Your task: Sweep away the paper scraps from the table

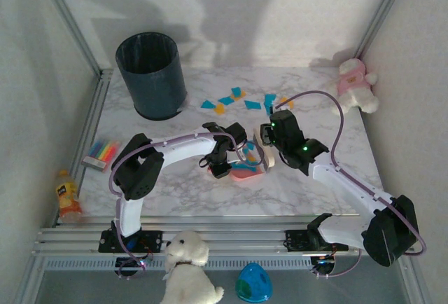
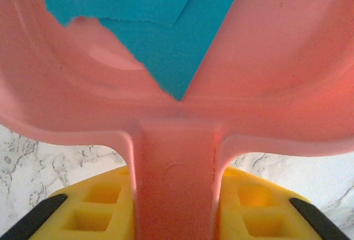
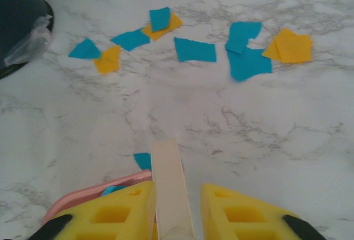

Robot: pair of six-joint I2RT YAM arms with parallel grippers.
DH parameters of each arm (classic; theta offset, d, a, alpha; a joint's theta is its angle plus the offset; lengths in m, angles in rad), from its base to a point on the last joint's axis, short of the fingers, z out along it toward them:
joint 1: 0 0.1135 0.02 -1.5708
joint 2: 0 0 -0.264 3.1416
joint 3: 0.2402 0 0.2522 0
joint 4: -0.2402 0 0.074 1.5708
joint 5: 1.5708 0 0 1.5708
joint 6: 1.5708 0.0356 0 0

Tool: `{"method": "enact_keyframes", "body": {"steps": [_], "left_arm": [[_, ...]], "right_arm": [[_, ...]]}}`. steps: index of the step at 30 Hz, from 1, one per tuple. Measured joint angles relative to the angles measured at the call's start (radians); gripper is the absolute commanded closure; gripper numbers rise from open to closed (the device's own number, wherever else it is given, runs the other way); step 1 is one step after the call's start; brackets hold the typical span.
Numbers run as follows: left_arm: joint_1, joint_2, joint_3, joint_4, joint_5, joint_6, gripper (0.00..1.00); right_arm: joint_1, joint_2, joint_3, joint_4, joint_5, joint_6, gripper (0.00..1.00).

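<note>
Lying in pink dustpan (image 2: 276, 85), blue paper scraps (image 2: 155, 30)

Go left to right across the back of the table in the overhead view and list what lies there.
Dark round waste bin → orange and bright blue paper scraps → pink-and-white plush toy.

No readable text or numbers (bottle (image 1: 68, 193) label too blurred).
</note>
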Motion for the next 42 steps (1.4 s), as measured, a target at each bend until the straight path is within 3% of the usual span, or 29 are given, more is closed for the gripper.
{"method": "enact_keyframes", "body": {"steps": [8, 29, 42], "left_arm": [[0.0, 0.0, 0.0, 0.0, 0.0, 0.0, 1.0], [0.0, -0.002, 0.0, 0.01, 0.0, -0.001, 1.0], [0.009, -0.039, -0.009, 0.045, 0.0, -0.014, 1.0]], "right_arm": [[0.0, 0.049, 0.01, -0.046, 0.052, 0.002, 1.0], [0.004, 0.018, 0.018, -0.025, -0.079, 0.066, 1.0], [0.004, -0.093, 0.013, -0.064, 0.021, 0.062, 1.0]]}}
